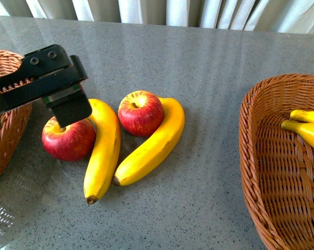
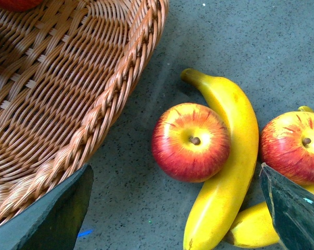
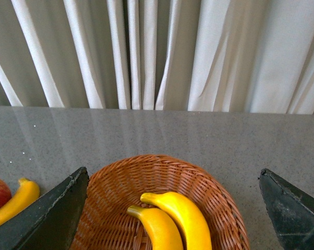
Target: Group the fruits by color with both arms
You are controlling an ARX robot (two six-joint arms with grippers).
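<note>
Approach for grasp: left gripper (image 1: 68,110), jaws spread and empty, hangs above the left apple (image 2: 190,141), which lies on the worktop (image 1: 209,208) against a banana (image 2: 227,172); descent should centre on the apple so closure excludes the banana.

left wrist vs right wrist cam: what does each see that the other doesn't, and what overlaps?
Left wrist only: the left basket, the left apple, and the banana curving against it. Right wrist only: the curtains and the right basket holding two bananas. Both: the grey table, and probably the second apple and second banana, which the right wrist catches only as slivers at its frame edge.
</note>
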